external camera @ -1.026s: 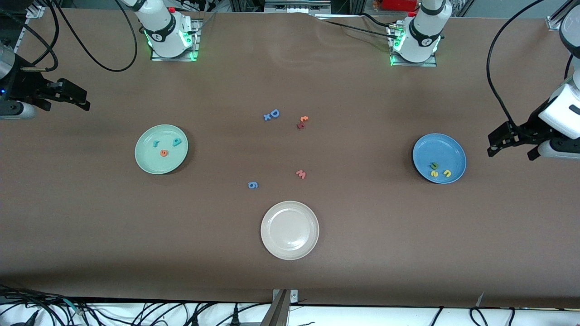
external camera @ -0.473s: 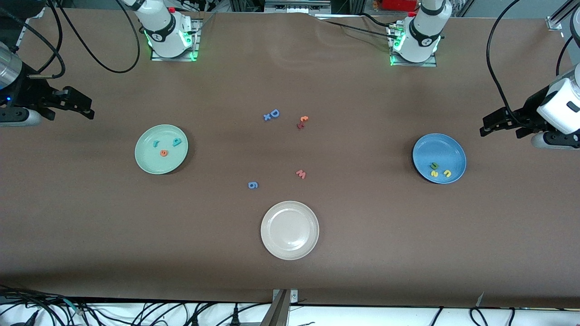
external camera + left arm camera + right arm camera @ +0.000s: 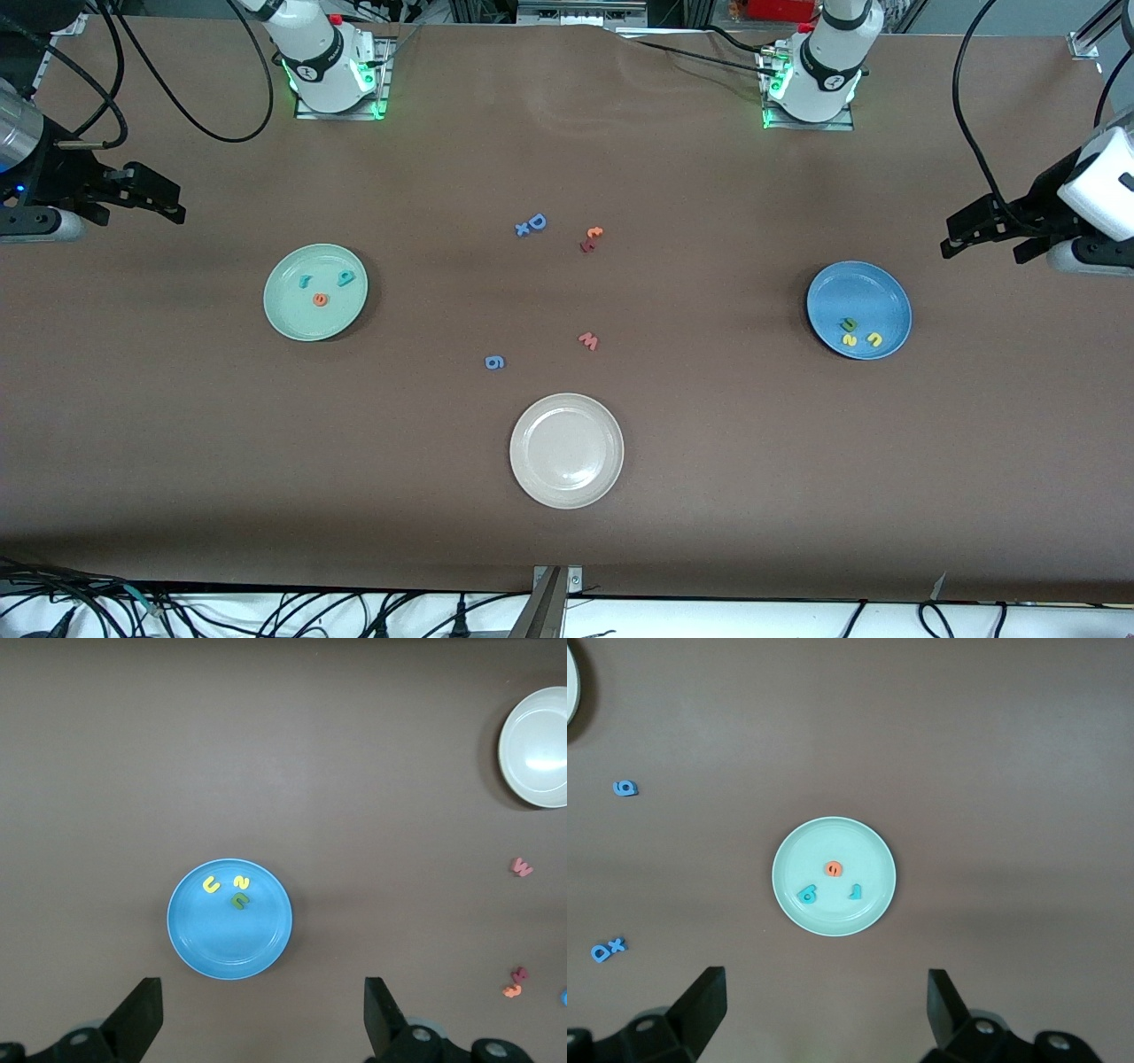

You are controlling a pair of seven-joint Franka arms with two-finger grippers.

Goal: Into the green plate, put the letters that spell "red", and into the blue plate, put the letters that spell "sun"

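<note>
The left gripper [image 3: 970, 232] hangs in the air at the left arm's end of the desk [image 3: 567, 549], over bare cloth close to the blue plate [image 3: 877, 292]; its fingers stand spread wide with nothing between them, as the left wrist view confirms. The right gripper [image 3: 159, 197] hangs over the right arm's end of the desk, near the green plate [image 3: 292, 319], and its fingers too are spread and empty.

In the blue plate lie the letters that spell "sun" [image 3: 858, 334]: a light green n, a yellow s and a yellow u, bunched together in the part of the plate nearer the front camera. In the green plate lie the letters that spell "red" [image 3: 321, 287]: a teal r, a teal d and an orange e, set loosely apart from one another. By this layout the sorting looks finished.

Out in the middle of the desk are the leftovers: a blue capital D [image 3: 537, 221] touching a small blue x [image 3: 522, 230], an orange and dark red pair [image 3: 591, 239], a pinkish-red w [image 3: 589, 340], and a blue 9-like piece [image 3: 494, 361]. The cream-white plate [image 3: 566, 450] sits nearest the front camera, holding nothing.

The chief risk now is undoing good work. An arm swinging low past its plate could clip the rim and spill the light foam letters. A further pick would also be a mistake, since the capital D or the 9-like piece might be taken for a missing d.
</note>
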